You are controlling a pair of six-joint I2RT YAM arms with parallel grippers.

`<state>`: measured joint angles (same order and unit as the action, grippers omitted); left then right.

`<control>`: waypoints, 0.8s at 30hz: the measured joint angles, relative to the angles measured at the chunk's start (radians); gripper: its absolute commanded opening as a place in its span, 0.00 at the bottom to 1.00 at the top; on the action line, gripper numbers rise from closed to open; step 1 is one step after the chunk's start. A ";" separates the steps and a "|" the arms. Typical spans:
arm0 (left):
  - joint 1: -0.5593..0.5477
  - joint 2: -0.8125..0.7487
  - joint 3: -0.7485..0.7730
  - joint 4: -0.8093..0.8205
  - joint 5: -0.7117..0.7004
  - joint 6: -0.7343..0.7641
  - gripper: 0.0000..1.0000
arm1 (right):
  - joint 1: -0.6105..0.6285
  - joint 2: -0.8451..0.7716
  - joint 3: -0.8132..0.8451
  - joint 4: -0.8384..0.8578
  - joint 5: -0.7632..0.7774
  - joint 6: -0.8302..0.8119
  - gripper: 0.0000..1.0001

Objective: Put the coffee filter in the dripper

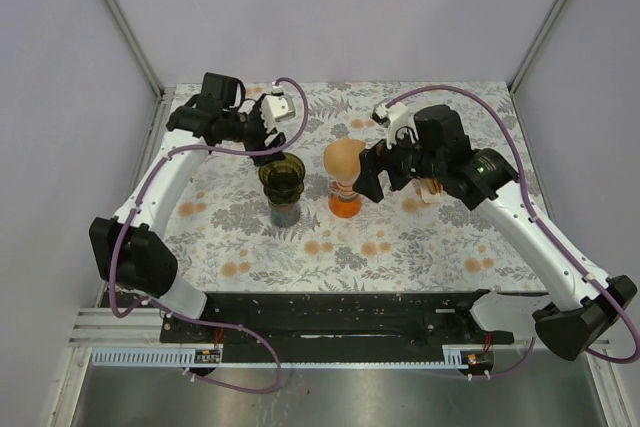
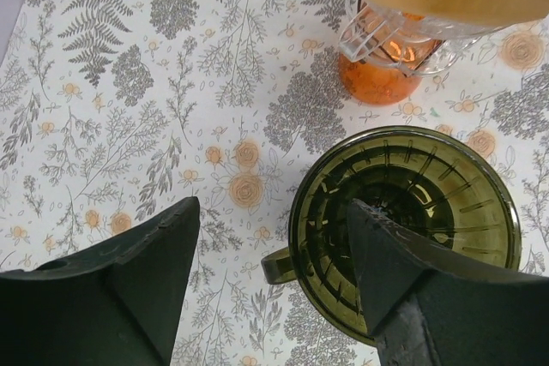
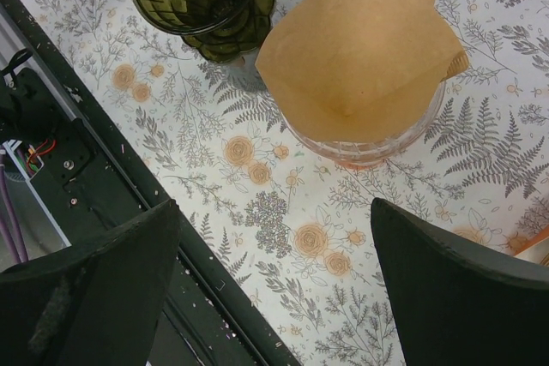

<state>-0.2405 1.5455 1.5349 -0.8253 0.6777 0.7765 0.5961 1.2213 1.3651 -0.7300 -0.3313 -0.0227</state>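
Right gripper (image 3: 274, 207) is wide open and empty, hovering by the paper filter (image 3: 360, 49), which sits in the clear dripper (image 3: 369, 147). Left gripper (image 2: 273, 205), open too, hangs over the empty green dripper (image 2: 429, 186). Looks done-ish; next, close the left gripper on the green dripper.

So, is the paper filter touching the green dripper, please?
Apart: the top view shows bare tablecloth between the paper filter and the green dripper.
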 measured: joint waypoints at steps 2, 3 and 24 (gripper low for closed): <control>-0.019 0.000 -0.011 0.014 -0.033 0.000 0.73 | 0.000 0.000 -0.002 0.000 0.000 0.000 0.99; -0.025 0.000 -0.016 0.020 -0.048 0.001 0.72 | 0.000 -0.001 -0.002 0.000 0.000 0.000 0.99; -0.041 -0.005 -0.106 -0.016 -0.149 0.063 0.51 | 0.000 -0.012 -0.005 0.000 0.008 -0.011 0.99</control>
<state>-0.2813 1.5406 1.4284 -0.8410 0.5285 0.8398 0.5961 1.2091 1.3605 -0.7303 -0.3229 -0.0334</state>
